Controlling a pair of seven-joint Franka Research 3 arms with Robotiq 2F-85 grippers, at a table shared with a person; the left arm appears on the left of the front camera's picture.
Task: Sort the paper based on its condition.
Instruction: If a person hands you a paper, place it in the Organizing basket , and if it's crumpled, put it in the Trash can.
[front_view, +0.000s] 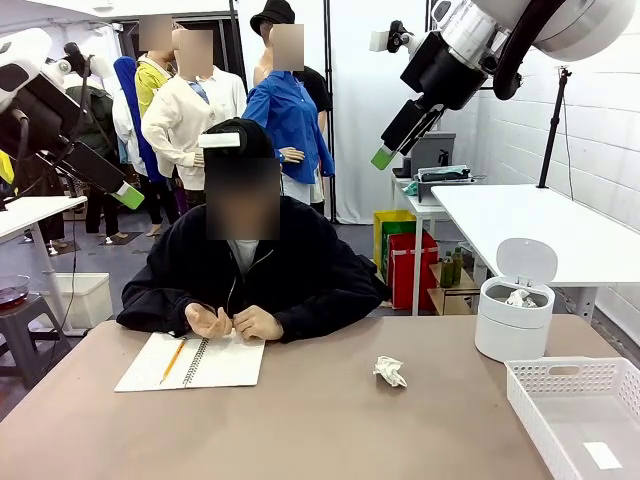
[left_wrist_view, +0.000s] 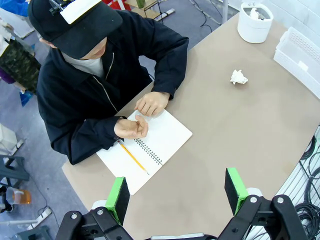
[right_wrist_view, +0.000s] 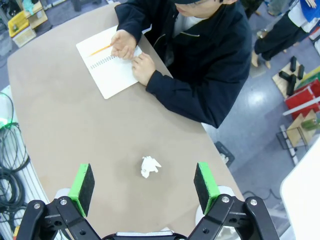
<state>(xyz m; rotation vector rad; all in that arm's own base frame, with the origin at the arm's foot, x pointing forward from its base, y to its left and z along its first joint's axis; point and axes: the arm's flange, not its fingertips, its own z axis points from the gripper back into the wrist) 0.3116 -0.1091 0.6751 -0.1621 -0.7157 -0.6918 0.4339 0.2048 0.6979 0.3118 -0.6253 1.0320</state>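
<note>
Here the crumpled paper (front_view: 390, 371) lies alone on the brown desk (front_view: 330, 420), a small white lump resting on the bare surface right of the middle. In the right wrist view the same lump (right_wrist_view: 149, 166) sits between the two green pads, well below them — nothing touches it. Near it, toward the robot's right, stands a round white bin (front_view: 514, 318) with its lid tipped up; white scraps lie inside, probably more crumpled paper, though they are too small to tell for sure. Just in front of the bin, at the desk's right corner, is a white slotted basket (front_view: 575, 410) with a small flat white piece (front_view: 602, 455) on its floor.

Across the desk a person in a dark jacket sits with both hands (front_view: 234, 322) at the top edge of an open spiral notebook (front_view: 195, 362); a yellow pencil (front_view: 173, 360) lies on its left page.

The right end effector (right_wrist_view: 145, 187) hangs high over the desk with its jaws spread wide, grasping nothing. The left end effector (left_wrist_view: 177, 194) is likewise released — its pads stand far apart above the near edge of the notebook, clear of it.
</note>
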